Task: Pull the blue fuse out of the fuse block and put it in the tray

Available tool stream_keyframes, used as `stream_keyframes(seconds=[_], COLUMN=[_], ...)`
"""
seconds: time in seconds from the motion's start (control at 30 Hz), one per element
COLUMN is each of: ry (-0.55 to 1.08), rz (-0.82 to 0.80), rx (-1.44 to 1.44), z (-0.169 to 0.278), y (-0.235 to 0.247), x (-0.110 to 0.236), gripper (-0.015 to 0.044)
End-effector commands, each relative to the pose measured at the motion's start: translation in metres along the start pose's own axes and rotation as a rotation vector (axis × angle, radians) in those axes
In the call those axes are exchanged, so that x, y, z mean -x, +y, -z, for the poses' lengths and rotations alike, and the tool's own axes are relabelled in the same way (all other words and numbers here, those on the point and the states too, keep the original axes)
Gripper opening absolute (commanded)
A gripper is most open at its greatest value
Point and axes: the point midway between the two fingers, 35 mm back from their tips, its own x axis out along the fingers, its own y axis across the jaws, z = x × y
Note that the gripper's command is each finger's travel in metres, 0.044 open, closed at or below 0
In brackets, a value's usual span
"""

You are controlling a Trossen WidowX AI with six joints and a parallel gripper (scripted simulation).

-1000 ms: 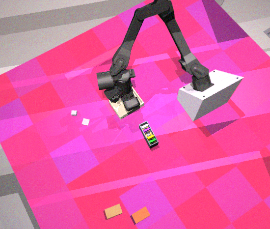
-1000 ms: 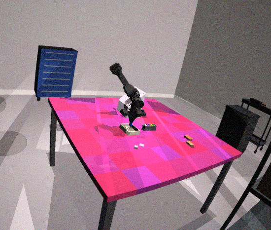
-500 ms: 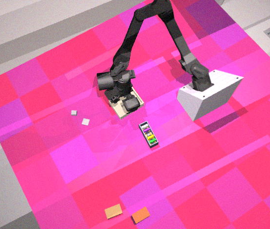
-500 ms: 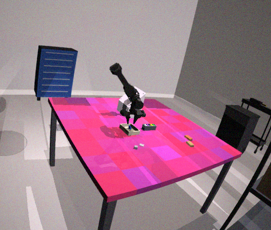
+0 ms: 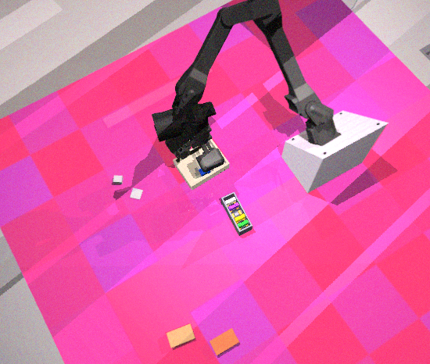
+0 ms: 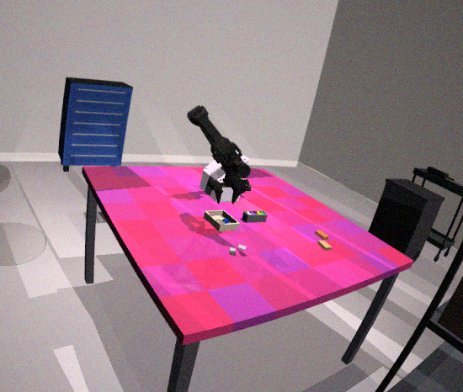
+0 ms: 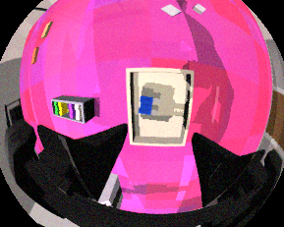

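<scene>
blue fuse (image 7: 145, 104) lies loose inside tray (image 7: 136, 133), centre of wrist view | tool (image 6: 228, 196) spread, pinching nothing, hanging above tray | fuse block (image 5: 239, 217) sits apart, lower right of tray in top view | pull, placing, release look done; nothing left.

The desk (image 6: 240, 303) top is a matt patchwork of pink, red and purple, smooth, on dark matt legs. The arm (image 5: 203, 66) looks like dark matt plastic – faint sheen only. Tray (image 5: 191, 180): flat cream, like plastic. The base (image 5: 364, 137) is plain white – matt.
</scene>
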Motion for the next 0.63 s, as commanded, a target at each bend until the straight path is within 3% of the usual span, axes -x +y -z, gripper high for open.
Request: stream_keyframes(seconds=[0.0, 0.6], ry=[0.000, 0.000], rz=[0.003, 0.000], rx=[-0.007, -0.001], z=[0.0000, -0.0001], y=[-0.0008, -0.0001], x=[0.0009, 0.0002], gripper=[0.0330, 0.0330])
